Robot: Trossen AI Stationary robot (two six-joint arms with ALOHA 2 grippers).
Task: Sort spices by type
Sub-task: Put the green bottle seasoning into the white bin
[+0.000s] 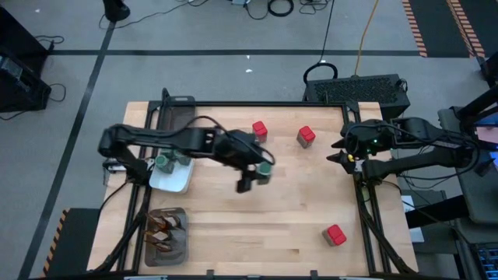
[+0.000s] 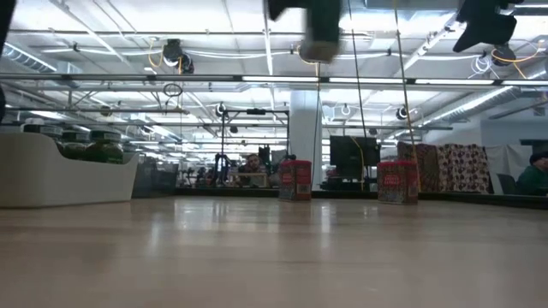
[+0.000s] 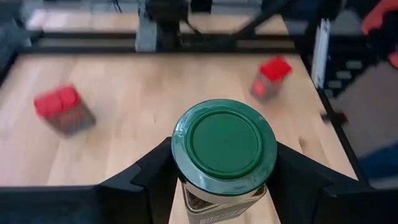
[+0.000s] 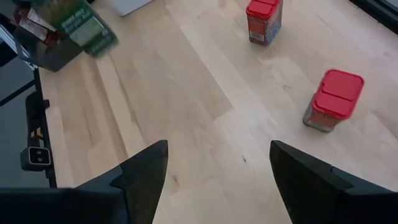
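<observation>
Aloft, left hand [image 3: 224,186] clamps a round green-lidded glass jar [image 3: 224,149]; right hand [image 4: 217,174] gapes.

I see a dark green lid [image 3: 224,138] on the jar [image 3: 222,202], which has a pale label. The spice boxes [image 1: 259,129] have bright red caps. The table [image 1: 296,210] is light blond wood with visible grain. The dish [image 1: 173,179] is white. Both grippers are black.

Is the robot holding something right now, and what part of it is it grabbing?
Yes. The left tool holds a green-lidded jar, pinched on both sides just under its lid. The right tool is open and holds nothing.
</observation>
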